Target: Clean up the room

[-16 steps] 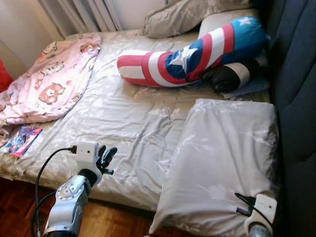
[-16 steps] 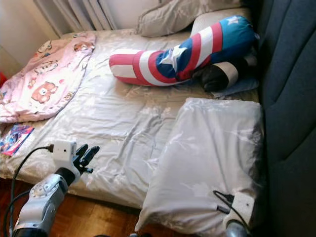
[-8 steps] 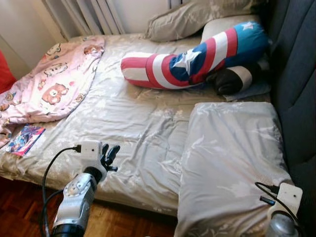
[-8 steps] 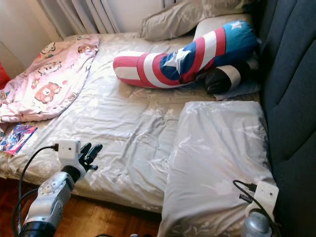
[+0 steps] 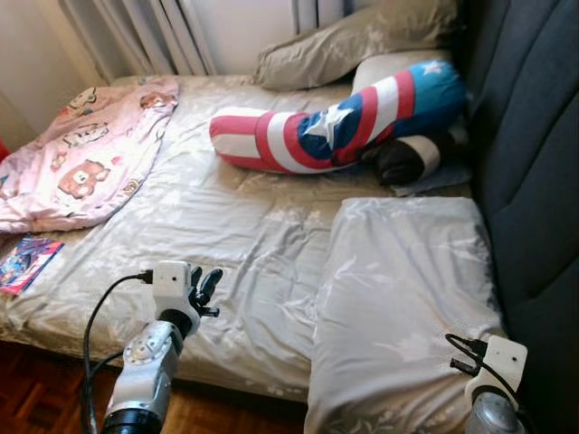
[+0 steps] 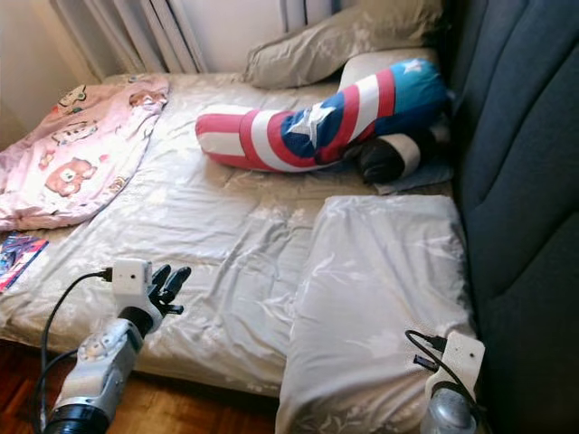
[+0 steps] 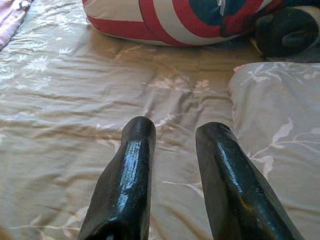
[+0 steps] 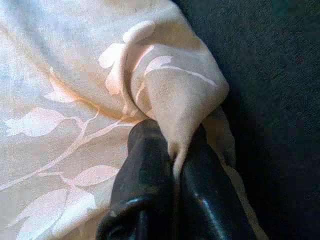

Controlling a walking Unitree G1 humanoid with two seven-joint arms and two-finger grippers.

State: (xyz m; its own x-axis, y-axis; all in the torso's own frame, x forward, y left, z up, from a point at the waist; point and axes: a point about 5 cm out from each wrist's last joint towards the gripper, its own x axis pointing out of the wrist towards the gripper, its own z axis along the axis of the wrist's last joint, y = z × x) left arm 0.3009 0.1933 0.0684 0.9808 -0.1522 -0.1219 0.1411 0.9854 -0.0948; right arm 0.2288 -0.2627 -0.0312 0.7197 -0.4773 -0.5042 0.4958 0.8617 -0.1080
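The big shiny grey pillow (image 5: pixel 407 307) has stayed in about the same place on the bed since a second ago; its near end still hangs over the bed's edge. The whole picture has slid, so the camera moved.

The right claw (image 8: pixel 172 150) is shut tight on a corner of that pillow. The cloth, with pale leaf shapes on it, is bunched up and pinched between the two black fingers (image 8: pixel 145 170). From the head, the right arm's white wrist box (image 5: pixel 496 360) sits at the pillow's near corner, just beside the dark grey padded headboard (image 5: pixel 529 154).

The left claw (image 7: pixel 172 130) is open. Its two black fingers (image 7: pixel 132 160) stand apart with nothing between them, and it hangs over the near edge of the bed, well apart from the pillow.

The pillow lies flat on the shiny beige bed sheet (image 5: pixel 217 226), along the headboard side.

Farther up the bed lies a long round cushion with red, white and blue stripes and a white star (image 5: pixel 335 117). A small black and white roll (image 5: pixel 407 158) is tucked just beside it. Behind them leans a greyish-brown pillow (image 5: pixel 353 41).

On the far left side lies a pink blanket with teddy bears on it (image 5: pixel 81 154). Near it, at the bed's edge, lies a flat colourful book (image 5: pixel 23 262).
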